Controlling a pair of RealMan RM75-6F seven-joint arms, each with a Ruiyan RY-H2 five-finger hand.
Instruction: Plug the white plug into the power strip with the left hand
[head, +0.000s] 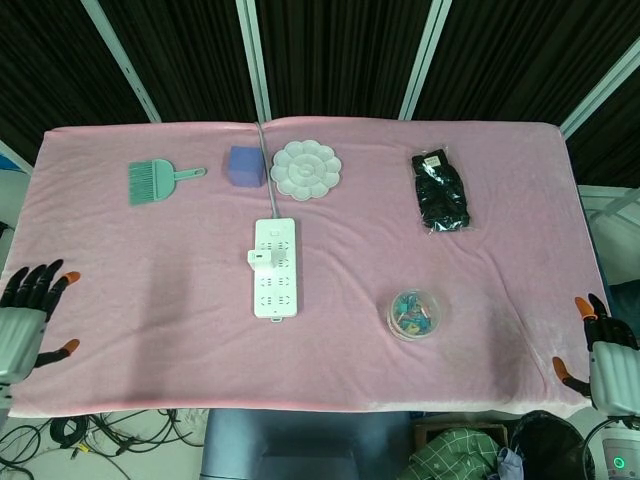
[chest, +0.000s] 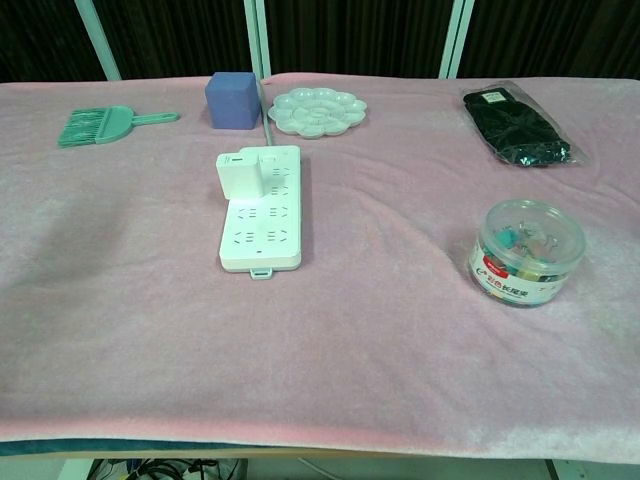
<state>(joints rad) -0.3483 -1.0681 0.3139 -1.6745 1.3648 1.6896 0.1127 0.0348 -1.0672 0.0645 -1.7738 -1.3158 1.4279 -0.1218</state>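
The white power strip (head: 275, 267) (chest: 263, 207) lies lengthwise on the pink cloth, its grey cable running to the table's back edge. The white plug (head: 259, 257) (chest: 238, 175) sits in a socket on the strip's left side, near the cable end. My left hand (head: 24, 318) is over the table's left front corner, fingers spread and holding nothing. Just past the front right corner is my right hand (head: 602, 353), fingers apart and empty. The chest view shows neither hand.
At the back of the table sit a green brush (head: 156, 180), a blue cube (head: 245, 166) and a white flower-shaped palette (head: 306, 169). A black packet (head: 441, 190) lies at the back right. A clear round tub of coloured clips (head: 415, 313) stands right of the strip.
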